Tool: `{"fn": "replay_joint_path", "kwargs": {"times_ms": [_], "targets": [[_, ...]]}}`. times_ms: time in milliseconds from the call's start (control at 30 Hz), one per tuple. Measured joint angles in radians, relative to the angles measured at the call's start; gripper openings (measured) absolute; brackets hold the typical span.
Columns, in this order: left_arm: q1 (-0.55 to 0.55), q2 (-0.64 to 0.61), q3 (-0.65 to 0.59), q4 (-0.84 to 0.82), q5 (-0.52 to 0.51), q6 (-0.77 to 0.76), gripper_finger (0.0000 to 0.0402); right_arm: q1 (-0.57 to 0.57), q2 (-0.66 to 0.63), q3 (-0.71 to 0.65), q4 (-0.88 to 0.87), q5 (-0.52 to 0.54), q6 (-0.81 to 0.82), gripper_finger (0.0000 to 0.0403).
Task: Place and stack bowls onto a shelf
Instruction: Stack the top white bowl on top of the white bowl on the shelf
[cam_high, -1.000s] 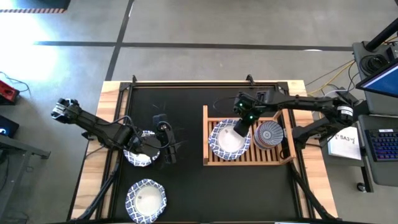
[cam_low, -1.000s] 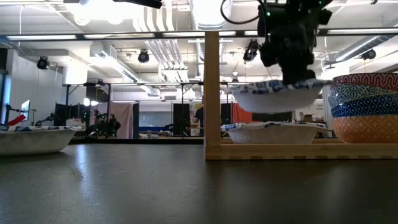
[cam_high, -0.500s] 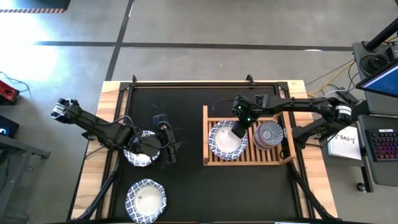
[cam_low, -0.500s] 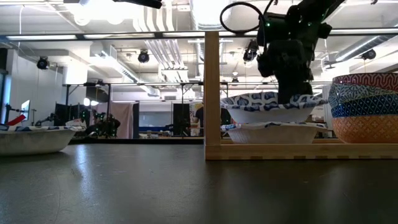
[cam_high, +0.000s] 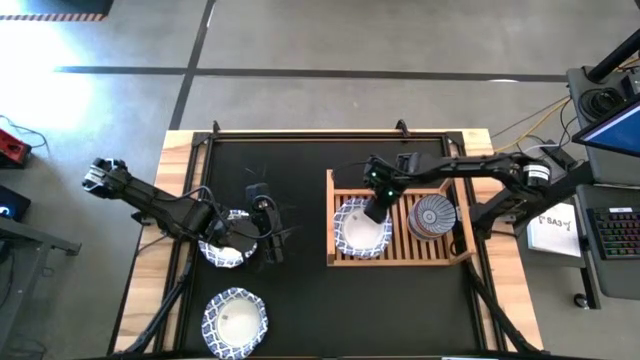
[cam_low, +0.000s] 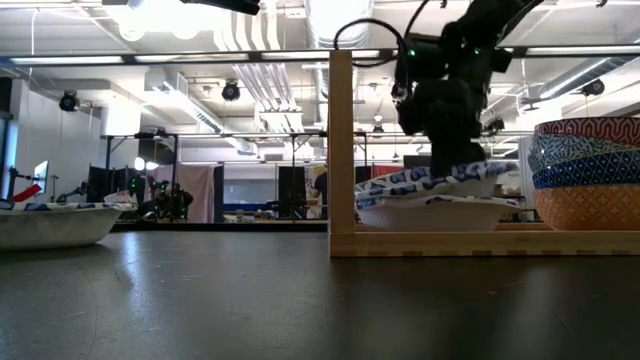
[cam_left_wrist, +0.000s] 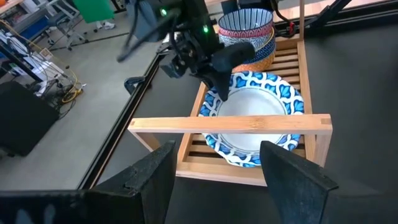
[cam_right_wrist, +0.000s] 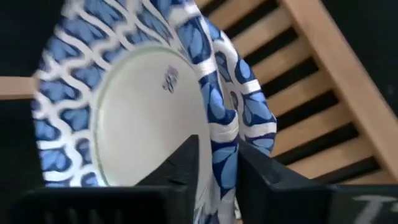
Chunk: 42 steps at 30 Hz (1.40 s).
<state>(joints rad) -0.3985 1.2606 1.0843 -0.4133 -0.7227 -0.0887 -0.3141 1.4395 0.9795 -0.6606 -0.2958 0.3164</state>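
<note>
right gripper (cam_high: 372, 207): jaws astride rim of top patterned bowl (cam_high: 362, 228), one finger inside, one outside; rim still between them, cannot tell whether gripped or let go
top patterned bowl: tilted, resting in lower patterned bowl (cam_low: 440, 214) on shelf (cam_high: 400, 250), directly below jaws
small bowl stack (cam_high: 433, 216): on shelf, just beside right jaws
left gripper (cam_high: 268, 228): jaws apart, nothing between, high over desk (cam_high: 300, 300)
third patterned bowl (cam_high: 226, 243): on desk, just behind left jaws
fourth patterned bowl (cam_high: 235, 322): on desk, well apart
</note>
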Motion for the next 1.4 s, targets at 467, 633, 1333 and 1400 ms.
{"fn": "replay_joint_path", "kwargs": {"times_ms": [467,633,1333,1400], "targets": [[0.000,0.000,0.000,-0.135,0.002,-0.132,0.0213,0.002,-0.003,0.264,-0.240,0.193,-0.068,0.0178],[0.006,0.000,0.000,-0.291,0.003,-0.278,0.0213,0.002,-0.003,0.345,-0.248,0.218,-0.066,0.0177],[0.065,0.244,-0.019,-0.695,0.261,-1.081,0.0213,0.002,-0.003,0.439,-0.283,0.219,-0.041,0.0162],[0.066,0.285,-0.019,-0.700,0.257,-1.101,0.0213,0.002,-0.003,0.439,-0.283,0.219,-0.041,0.0162]]}}
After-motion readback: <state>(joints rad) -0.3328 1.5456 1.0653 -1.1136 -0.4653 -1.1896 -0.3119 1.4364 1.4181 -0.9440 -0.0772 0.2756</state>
